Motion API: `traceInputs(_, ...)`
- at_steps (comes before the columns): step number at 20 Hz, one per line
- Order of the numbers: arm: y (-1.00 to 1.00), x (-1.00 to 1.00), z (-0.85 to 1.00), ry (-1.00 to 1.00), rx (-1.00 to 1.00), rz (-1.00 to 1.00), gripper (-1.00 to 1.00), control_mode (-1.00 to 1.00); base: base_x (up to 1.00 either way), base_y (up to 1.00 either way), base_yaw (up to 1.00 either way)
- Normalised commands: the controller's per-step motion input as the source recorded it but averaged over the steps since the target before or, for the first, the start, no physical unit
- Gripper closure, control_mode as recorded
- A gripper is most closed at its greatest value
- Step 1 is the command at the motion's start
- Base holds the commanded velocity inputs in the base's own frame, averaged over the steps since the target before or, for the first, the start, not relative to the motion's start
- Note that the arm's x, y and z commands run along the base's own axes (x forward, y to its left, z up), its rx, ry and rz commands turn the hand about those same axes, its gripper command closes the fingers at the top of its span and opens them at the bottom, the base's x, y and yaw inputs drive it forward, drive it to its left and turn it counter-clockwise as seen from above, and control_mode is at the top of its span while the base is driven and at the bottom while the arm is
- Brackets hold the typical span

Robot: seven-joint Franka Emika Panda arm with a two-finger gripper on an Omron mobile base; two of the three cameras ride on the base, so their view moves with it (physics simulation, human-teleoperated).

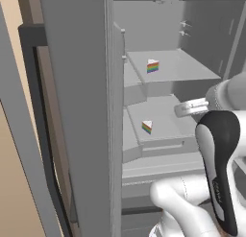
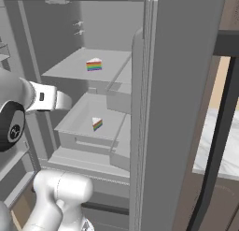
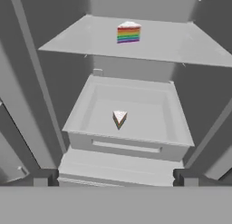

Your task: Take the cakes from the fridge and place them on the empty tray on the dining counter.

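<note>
Gripper (image 3: 116,180): opened wide, nothing held.
Lower cake (image 3: 119,118): seen straight ahead in the fridge (image 1: 81,111) drawer, pointed end likely toward the gripper.
Upper cake (image 3: 128,32): on the shelf above, farther back.

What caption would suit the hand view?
Open end effector facing a fridge with one cake above, another in the bin below.

The fridge (image 3: 54,105) is plain grey inside, shelves and bin alike. Both cakes, the far one (image 3: 128,32) and the nearer one (image 3: 119,118), show rainbow stripes under white frosting. The arm (image 1: 218,149) is white with dark joints.
</note>
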Motion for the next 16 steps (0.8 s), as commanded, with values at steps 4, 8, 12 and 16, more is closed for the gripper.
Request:
traceInputs(4, -0.04, 0.34, -0.26, 0.12, 0.04, 0.00, -1.00, -1.00, 0.00, 0.00, 0.00)
traceInputs(8, -0.01, 0.42, -0.39, 0.05, 0.02, 0.00, -1.00, -1.00, 0.00, 0.00, 0.00)
traceInputs(12, 0.00, 0.44, -0.50, 0.01, 0.00, 0.00, -1.00, -1.00, 0.00, 0.00, 0.00)
traceInputs(16, 0.00, 0.41, -0.44, 0.00, 0.00, 0.00, -1.00, -1.00, 0.00, 0.00, 0.00)
